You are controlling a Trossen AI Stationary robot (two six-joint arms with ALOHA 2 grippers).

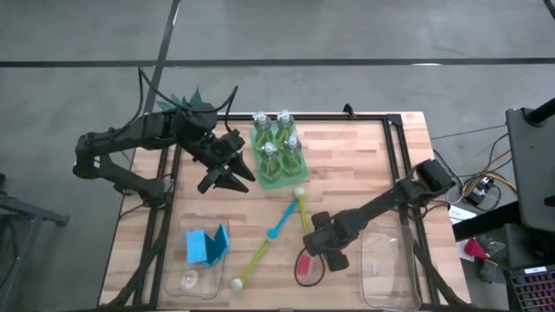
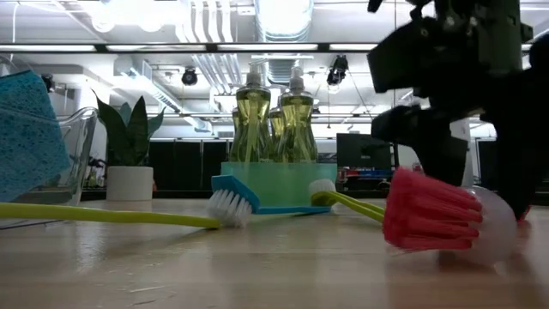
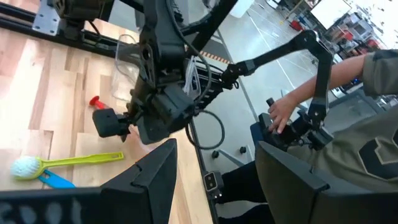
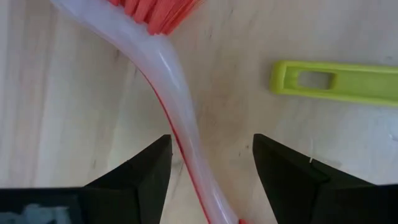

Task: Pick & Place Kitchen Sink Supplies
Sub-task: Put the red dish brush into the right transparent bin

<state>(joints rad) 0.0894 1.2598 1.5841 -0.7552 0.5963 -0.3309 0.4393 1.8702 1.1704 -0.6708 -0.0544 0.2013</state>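
Observation:
The red brush (image 1: 305,267) lies on the table near its near edge, red bristles (image 2: 429,210) on the wood, its pale handle (image 4: 180,118) running toward my right gripper (image 4: 211,163). That gripper (image 1: 316,246) is open and low, one finger on each side of the handle, apart from it. Two yellow brushes (image 1: 253,264) (image 1: 303,212) and a blue brush (image 1: 282,221) lie mid-table. Several bottles (image 1: 276,139) stand in the green tray (image 1: 279,173). Blue sponges (image 1: 206,245) sit in the left clear bin. My left gripper (image 1: 221,176) hovers open, left of the tray.
A second clear bin (image 1: 388,269) stands at the table's near right, beside my right arm. The potted plant (image 2: 129,150) is at the far left corner. Black frame rails (image 1: 399,165) run along the table's sides. A person's hand (image 3: 280,112) shows beyond the table.

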